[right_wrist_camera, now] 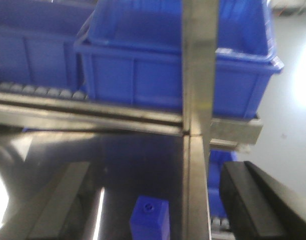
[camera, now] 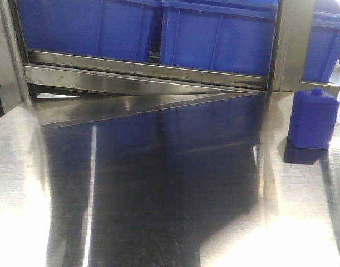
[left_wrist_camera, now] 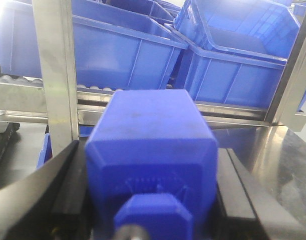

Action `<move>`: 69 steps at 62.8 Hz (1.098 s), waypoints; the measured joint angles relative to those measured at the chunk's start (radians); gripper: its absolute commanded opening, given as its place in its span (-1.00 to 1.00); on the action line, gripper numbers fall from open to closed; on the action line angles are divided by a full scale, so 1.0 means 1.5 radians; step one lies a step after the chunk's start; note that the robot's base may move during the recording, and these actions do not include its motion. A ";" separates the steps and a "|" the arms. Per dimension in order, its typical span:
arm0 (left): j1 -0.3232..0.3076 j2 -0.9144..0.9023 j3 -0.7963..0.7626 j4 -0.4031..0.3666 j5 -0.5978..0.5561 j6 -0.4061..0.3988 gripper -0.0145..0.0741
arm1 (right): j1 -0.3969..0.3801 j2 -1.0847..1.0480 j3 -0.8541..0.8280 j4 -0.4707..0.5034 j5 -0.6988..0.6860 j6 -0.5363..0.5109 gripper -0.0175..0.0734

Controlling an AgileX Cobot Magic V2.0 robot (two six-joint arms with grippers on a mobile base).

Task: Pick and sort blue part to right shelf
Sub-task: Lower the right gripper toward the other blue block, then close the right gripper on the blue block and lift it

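The left pincer (left_wrist_camera: 150, 167) is closed on a blue part (left_wrist_camera: 147, 135), which is gripped between the black fingers (left_wrist_camera: 68, 186) in front of the shelf (left_wrist_camera: 22, 95). The right pincer (right_wrist_camera: 158, 172) is held wide open with nothing in it, above the steel table (camera: 158, 194). A second blue part (camera: 313, 119) is seen upright at the table's right side, just beside a shelf post (camera: 292, 44). On the shelf's rollers (right_wrist_camera: 37, 91), blue bins (camera: 214, 39) are stood.

Bright light is thrown back as white glare by the steel table (camera: 25, 183), where a dark reflection is cast; the blue block (left_wrist_camera: 150, 150) is blurred close up, and the post (right_wrist_camera: 198, 65) is softened.
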 measured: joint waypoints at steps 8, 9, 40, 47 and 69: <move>0.000 0.000 0.000 0.000 0.000 0.000 -0.07 | 0.015 0.085 -0.080 0.000 0.076 0.000 0.76; 0.000 0.000 0.000 0.000 0.000 0.000 -0.07 | 0.015 0.095 -0.092 0.000 0.094 0.000 0.76; 0.000 0.000 0.000 0.000 0.000 0.000 -0.07 | 0.067 0.482 -0.414 -0.043 0.447 0.131 0.76; 0.000 0.000 0.000 0.000 0.000 0.000 -0.07 | 0.098 0.555 -0.436 -0.103 0.474 0.195 0.76; 0.000 0.000 0.000 0.000 0.000 0.000 -0.07 | 0.109 0.700 -0.451 -0.141 0.480 0.233 0.76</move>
